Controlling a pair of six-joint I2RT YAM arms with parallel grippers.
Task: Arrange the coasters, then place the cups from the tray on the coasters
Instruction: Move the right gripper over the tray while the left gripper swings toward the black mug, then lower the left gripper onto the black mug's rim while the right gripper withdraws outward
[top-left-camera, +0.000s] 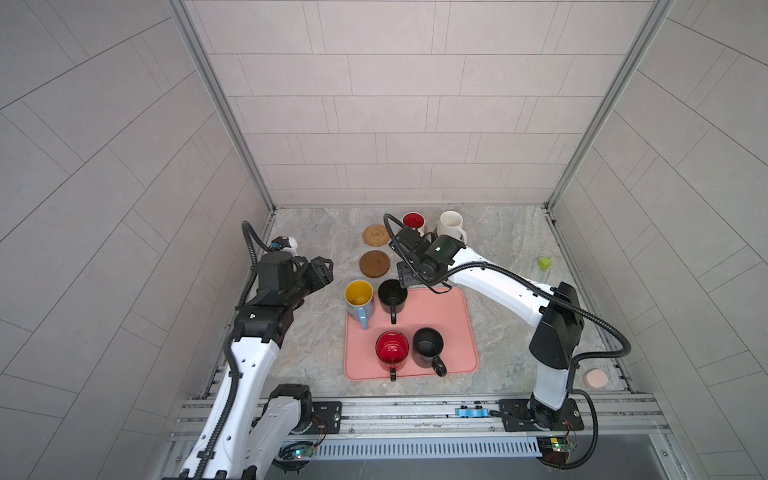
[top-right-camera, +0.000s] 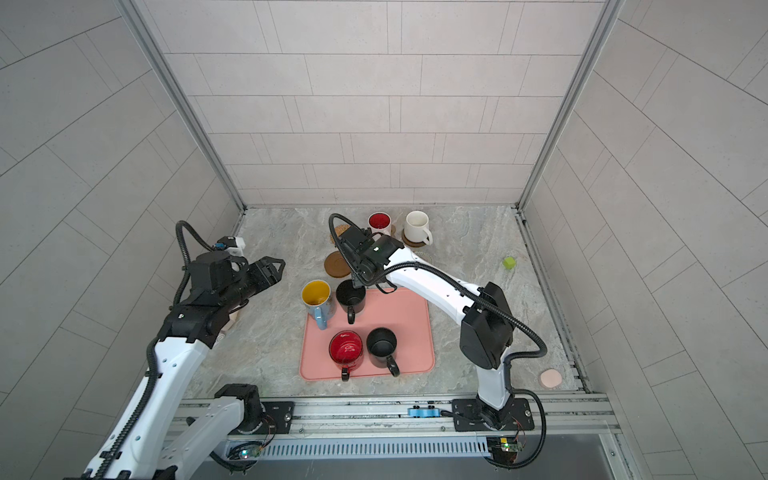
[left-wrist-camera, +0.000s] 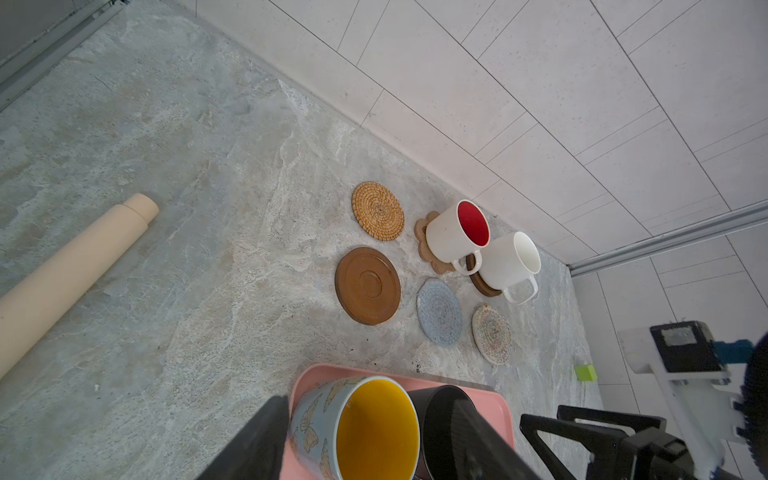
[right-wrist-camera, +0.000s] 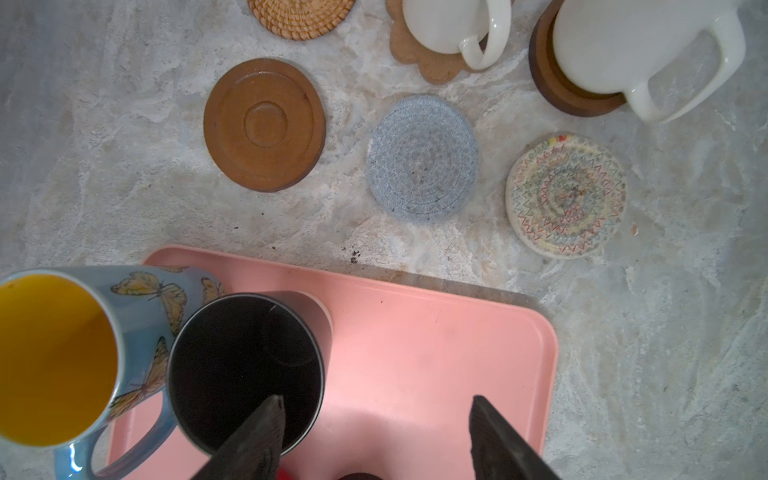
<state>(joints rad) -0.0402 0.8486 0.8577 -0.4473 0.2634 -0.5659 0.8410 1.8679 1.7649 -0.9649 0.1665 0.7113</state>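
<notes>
Closest to the lens, in the right wrist view, the right gripper (right-wrist-camera: 376, 401) is seen with its two dark fingers spread wide. One is poised over the mouth of a black mug (right-wrist-camera: 232, 353) and its partner over bare tray (right-wrist-camera: 436, 332); nothing is pinched.

Four mugs are held by the pink tray, which is found low and centre in both top views. A light blue mug (top-left-camera: 358, 299) with a yellow inside is stood at its upper left corner, just beside the black mug. A red mug (top-left-camera: 392, 349) and a second black mug (top-left-camera: 428, 347) are placed lower down.

Above the tray, near the back wall, a white mug with red inside (top-left-camera: 413, 222) is set on the paw-shaped coaster (right-wrist-camera: 436, 68), and a plain white mug (top-left-camera: 451, 224) on a dark wooden disc (right-wrist-camera: 544, 79). The rattan coaster (top-left-camera: 375, 235) and a brown wooden disc (top-left-camera: 374, 264) are seen bare up and left of the tray.

The grey-blue crochet coaster (right-wrist-camera: 422, 160) and the whitish crochet coaster (right-wrist-camera: 565, 195) are covered by the right arm in both top views and are made out only from the wrist cameras. The left gripper (top-left-camera: 326, 272) is held spread at centre left, with nothing between its fingers, well apart from the tray. The insides of the black mugs are too dark for any contents to be told.
</notes>
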